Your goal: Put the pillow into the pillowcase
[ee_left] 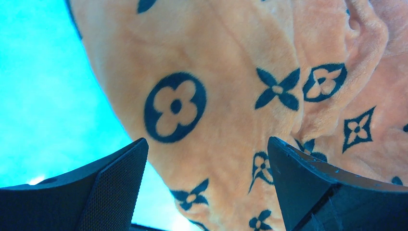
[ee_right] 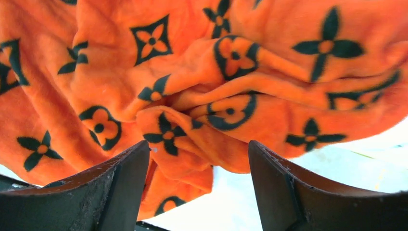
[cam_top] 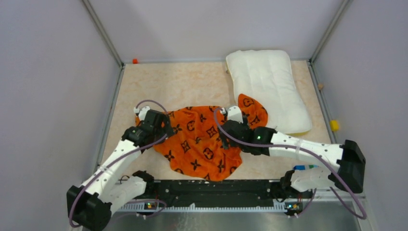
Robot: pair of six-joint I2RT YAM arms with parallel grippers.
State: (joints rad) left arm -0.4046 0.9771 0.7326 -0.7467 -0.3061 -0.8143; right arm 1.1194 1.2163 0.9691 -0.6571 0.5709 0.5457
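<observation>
**A:** Where is the pillow?

**B:** The white quilted pillow (cam_top: 269, 89) lies flat in the far right corner of the beige table (cam_top: 183, 84). It is angled, with a strip of yellow trim showing along its near edge. None of it is inside anything.

**A:** And the pillowcase?

**B:** The orange pillowcase (cam_top: 202, 144), printed with black flowers and circles, sits in a crumpled heap in the middle of the table, near the arms' bases. One corner of it reaches up and to the right and overlaps the pillow's near left edge.

**A:** What is the left gripper doing?

**B:** The left gripper (ee_left: 207, 159) is at the left edge of the heap. In its wrist view the two dark fingers (ee_left: 115, 183) stand wide apart. Smooth fabric fills the view beyond them, and nothing is pinched.

**A:** And the right one?

**B:** The right gripper (ee_right: 197, 159) is over the upper right part of the heap, close to the overlapping corner. Its fingers (ee_right: 284, 192) are also spread wide. Bunched folds lie in line with the gap, but neither finger presses on them.
</observation>
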